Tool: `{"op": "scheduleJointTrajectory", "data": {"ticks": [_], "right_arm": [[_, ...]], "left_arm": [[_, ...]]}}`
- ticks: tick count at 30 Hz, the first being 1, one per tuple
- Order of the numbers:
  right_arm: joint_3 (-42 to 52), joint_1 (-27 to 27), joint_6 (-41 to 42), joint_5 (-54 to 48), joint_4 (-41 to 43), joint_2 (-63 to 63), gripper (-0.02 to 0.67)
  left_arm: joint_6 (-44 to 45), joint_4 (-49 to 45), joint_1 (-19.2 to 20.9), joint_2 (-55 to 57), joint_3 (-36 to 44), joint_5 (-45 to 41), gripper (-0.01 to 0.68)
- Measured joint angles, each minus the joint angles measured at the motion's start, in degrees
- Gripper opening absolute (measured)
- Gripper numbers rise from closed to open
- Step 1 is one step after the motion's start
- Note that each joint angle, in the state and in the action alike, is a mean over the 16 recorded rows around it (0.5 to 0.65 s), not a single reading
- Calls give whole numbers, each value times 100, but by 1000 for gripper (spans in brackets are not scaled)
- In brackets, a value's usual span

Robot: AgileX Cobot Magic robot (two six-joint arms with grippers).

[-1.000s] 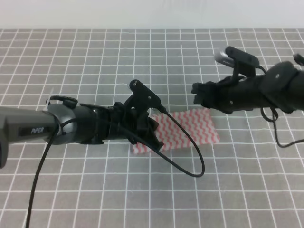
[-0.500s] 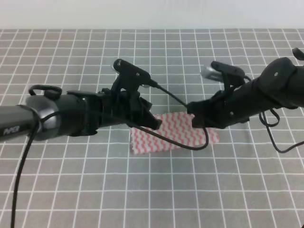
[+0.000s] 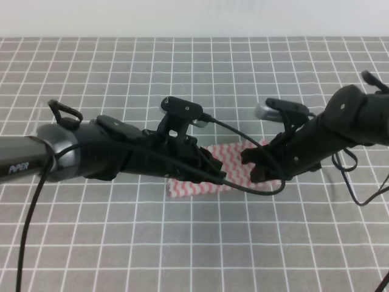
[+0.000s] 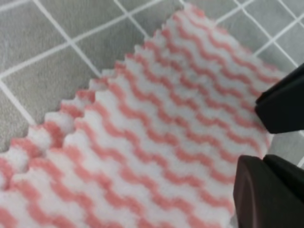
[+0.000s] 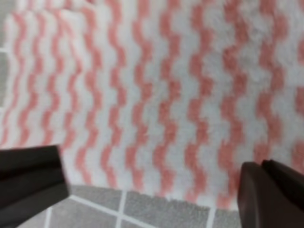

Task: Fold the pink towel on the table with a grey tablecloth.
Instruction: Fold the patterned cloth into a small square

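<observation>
Fuzzy matt pink towel point(image 4: 156, 142) cloth

The high camera looks down at an angle on my table point(image 3: 91, 243) from in front, taking in both my arms. My left and right wrist cameras each look down from very close at the towel point(image 4: 156, 142) point(image 5: 156, 95) point(image 3: 234, 164), which all three views share.

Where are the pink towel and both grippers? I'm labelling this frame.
pink towel point(image 3: 197, 185): exterior high view, front edge.
left gripper point(image 3: 214, 173): exterior high view, fingertips.
right gripper point(image 3: 254, 165): exterior high view, fingertips.
</observation>
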State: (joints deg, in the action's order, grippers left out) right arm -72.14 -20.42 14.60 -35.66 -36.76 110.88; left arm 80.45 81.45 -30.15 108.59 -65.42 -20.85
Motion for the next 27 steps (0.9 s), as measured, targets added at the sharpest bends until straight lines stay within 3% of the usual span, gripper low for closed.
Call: {"op": "scheduleJointTrajectory", "data": {"ticks": [8, 27], "right_arm": [[2, 1, -53, -22, 7, 159, -15], [-8, -6, 179, -173, -378, -63, -15]], "left_arm": [[-743, -769, 0, 54, -2, -244, 0], [-1221, -1075, 0, 330, -112, -484, 0]]}}
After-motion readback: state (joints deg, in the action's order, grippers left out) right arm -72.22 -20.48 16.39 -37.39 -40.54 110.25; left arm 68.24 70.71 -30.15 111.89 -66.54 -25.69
